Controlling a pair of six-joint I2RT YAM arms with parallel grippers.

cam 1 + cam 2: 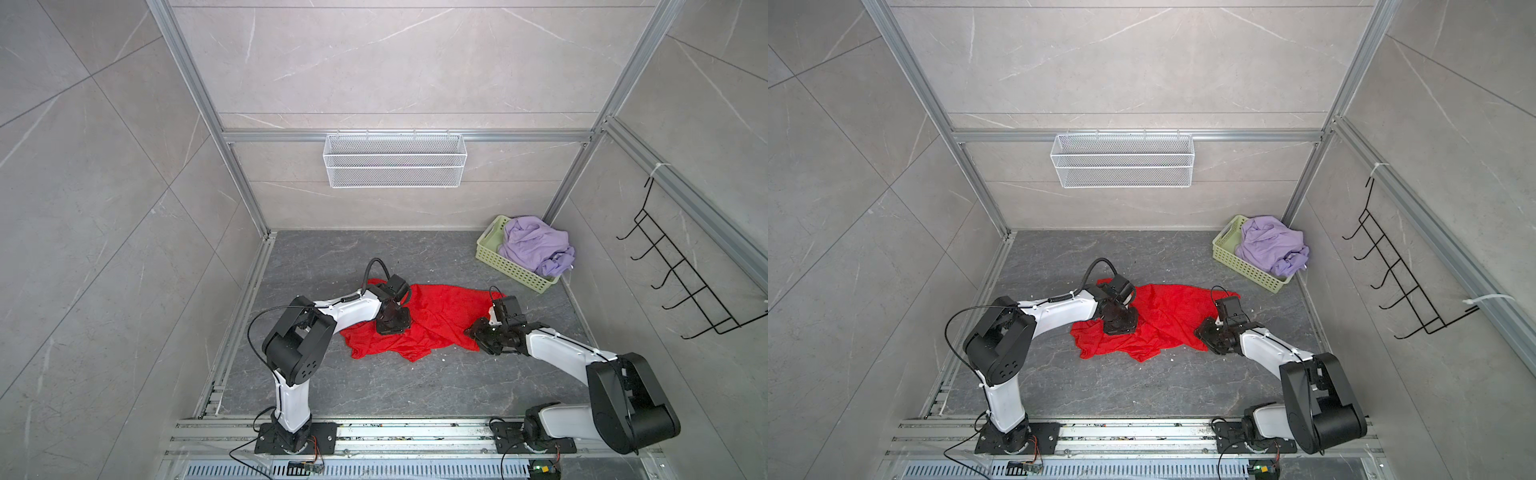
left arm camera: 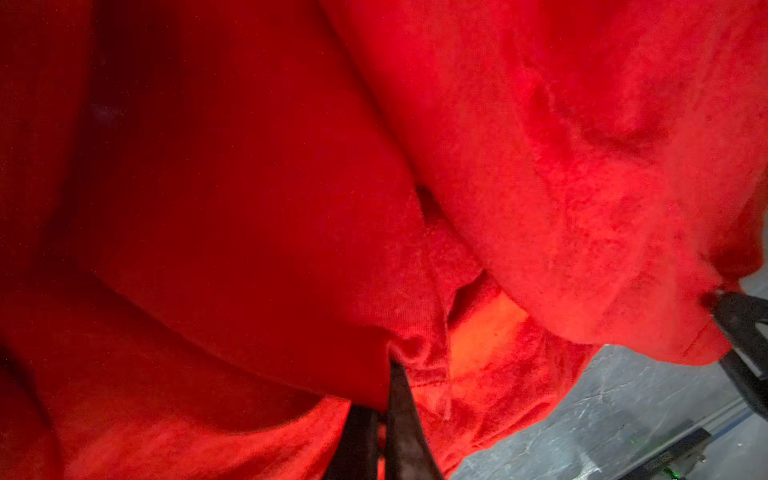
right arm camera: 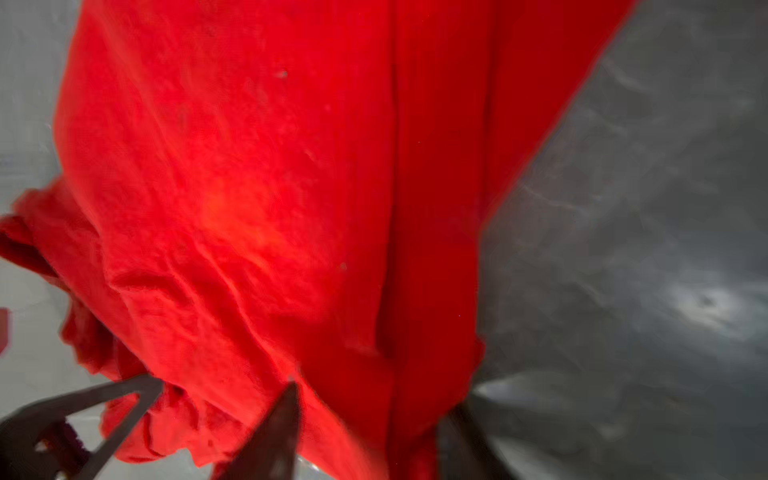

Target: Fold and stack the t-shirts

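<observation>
Grey tabletop (image 1: 374,386): left gripper (image 2: 388,368) pinched shut on red t-shirt (image 1: 440,316); can't tell for right gripper (image 1: 473,333), so cloth could slip

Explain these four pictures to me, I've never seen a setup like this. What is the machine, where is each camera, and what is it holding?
Two white-and-black robot arms stand at the near edge of a grey table, each ending in a two-finger gripper. The two wide pictures come from one overhead camera pair looking down at the whole scene. The two close-ups come from cameras on each arm's wrist. A red t-shirt lies crumpled on the table. A lilac t-shirt sits heaped in a green basket at the far right corner. The left gripper is shut, pinching a fold of the red shirt. The right gripper is at the shirt's right edge with red cloth at its tips, but the blurred close-up does not show whether it grips.
</observation>
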